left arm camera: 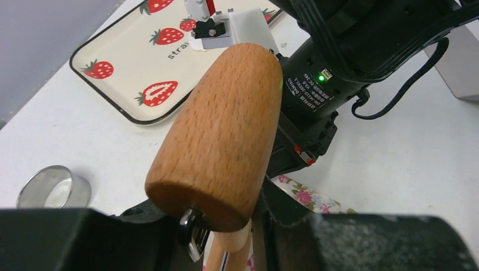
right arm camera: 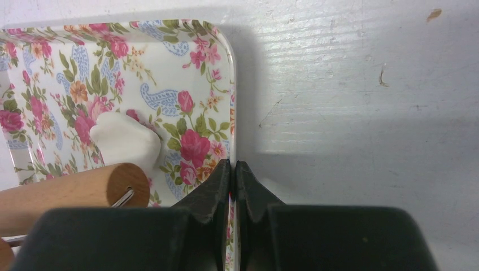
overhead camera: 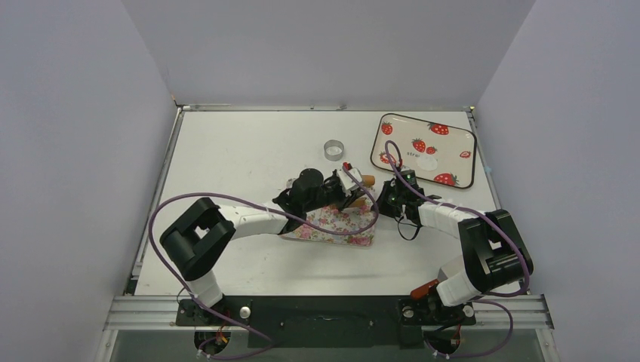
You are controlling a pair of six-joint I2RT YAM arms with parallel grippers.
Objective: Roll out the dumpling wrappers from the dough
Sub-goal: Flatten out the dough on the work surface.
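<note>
A small white lump of dough [right arm camera: 124, 144] lies on the floral tray [right arm camera: 169, 68], near its right rim. The brown wooden roller [left arm camera: 226, 130] hangs over the tray, its end [right arm camera: 121, 189] just beside the dough. My left gripper [left arm camera: 231, 245] is shut on the roller's thin handle, above the floral tray [overhead camera: 340, 222]. My right gripper [right arm camera: 233, 166] is shut, pinching the floral tray's right rim between its tips. One thin white dumpling wrapper [overhead camera: 428, 162] rests on the strawberry tray [overhead camera: 453, 143] at the back right.
A hollow silver metal ring [overhead camera: 334, 149] stands on the table behind the floral tray, also in the left wrist view [left arm camera: 53, 189]. A red-handled tool [overhead camera: 424, 289] lies by the right arm's base. The two arms sit close together over the floral tray.
</note>
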